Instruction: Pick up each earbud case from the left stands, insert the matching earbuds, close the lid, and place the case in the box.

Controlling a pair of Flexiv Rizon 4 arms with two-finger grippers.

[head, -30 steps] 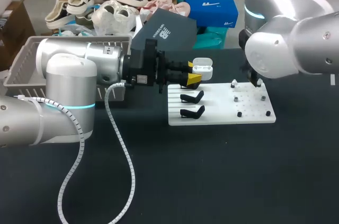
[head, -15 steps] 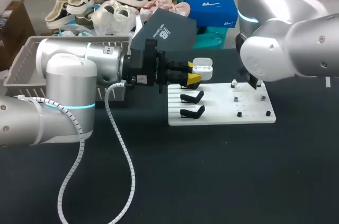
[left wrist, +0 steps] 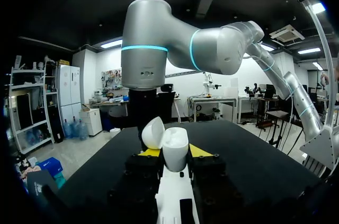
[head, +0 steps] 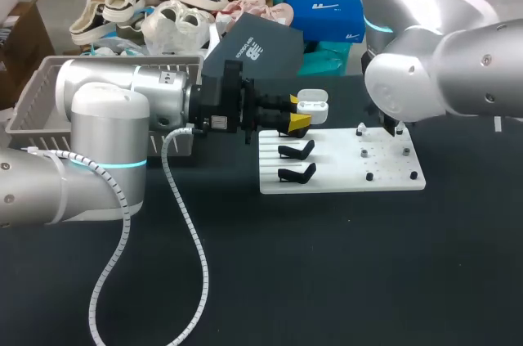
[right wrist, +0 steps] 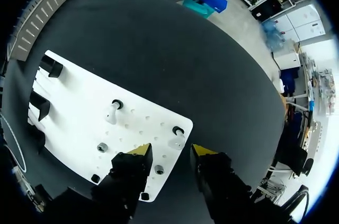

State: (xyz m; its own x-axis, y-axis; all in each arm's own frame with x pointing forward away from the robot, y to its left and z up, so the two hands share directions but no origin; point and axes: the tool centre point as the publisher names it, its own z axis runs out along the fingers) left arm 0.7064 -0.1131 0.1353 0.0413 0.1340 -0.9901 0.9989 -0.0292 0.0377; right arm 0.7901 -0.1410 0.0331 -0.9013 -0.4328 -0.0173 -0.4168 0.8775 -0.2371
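My left gripper (head: 299, 122) is shut on a white earbud case (head: 311, 107) with its lid up, held level above the far left corner of the white board (head: 343, 176). In the left wrist view the case (left wrist: 175, 149) sits between the yellow fingertips (left wrist: 200, 151) with its lid (left wrist: 153, 131) tipped back. Two black stands (head: 296, 150) on the board are bare. My right gripper (right wrist: 172, 151) hangs open over the board's right part, with a white earbud (right wrist: 176, 138) on its peg just ahead of the gap. A second earbud (right wrist: 112, 112) stands further along.
A grey basket (head: 33, 109) sits at the table's far left and a dark box (head: 253, 47) behind the board. Several small empty pegs (right wrist: 102, 148) dot the board (right wrist: 79, 102). My left arm's white cable (head: 192, 256) loops over the black table in front.
My right arm has shifted a little to the left above the board's right end. The left arm and the case have kept still.
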